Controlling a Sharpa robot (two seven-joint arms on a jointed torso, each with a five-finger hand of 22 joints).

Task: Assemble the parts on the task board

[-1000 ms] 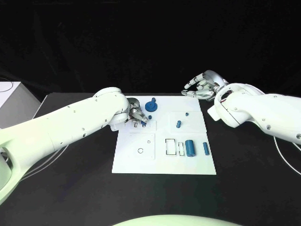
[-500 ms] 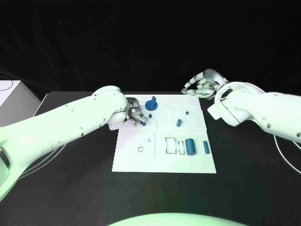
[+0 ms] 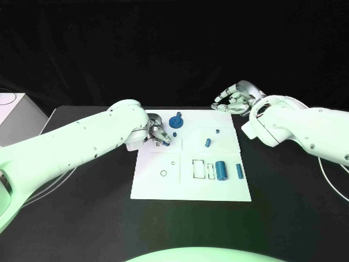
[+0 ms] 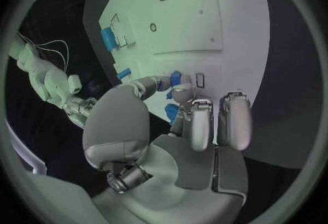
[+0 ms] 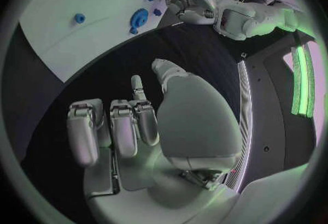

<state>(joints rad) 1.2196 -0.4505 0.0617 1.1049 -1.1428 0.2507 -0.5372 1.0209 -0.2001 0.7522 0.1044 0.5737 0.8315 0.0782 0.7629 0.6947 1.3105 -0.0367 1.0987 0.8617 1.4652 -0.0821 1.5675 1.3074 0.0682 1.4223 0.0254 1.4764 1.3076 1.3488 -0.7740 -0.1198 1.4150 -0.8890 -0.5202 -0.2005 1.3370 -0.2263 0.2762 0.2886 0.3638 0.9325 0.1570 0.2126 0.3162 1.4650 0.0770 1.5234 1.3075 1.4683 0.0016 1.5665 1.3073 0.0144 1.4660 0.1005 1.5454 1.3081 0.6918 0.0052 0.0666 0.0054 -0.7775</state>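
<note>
Head cam looked down from above the near edge of the task board (image 3: 190,185), far enough to take in both arms. Left wrist cam sat behind the left hand (image 4: 185,125), close over the task board (image 4: 226,22). Right wrist cam sat behind the right hand (image 5: 136,125), off the task board (image 5: 75,38), facing it. All 3 shared the board

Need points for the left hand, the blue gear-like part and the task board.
left hand (image 3: 158,134), head view, middle of the hand.
blue gear-like part (image 3: 176,122), head view, its round top face.
task board (image 3: 188,192), head view, bare near edge.
</note>
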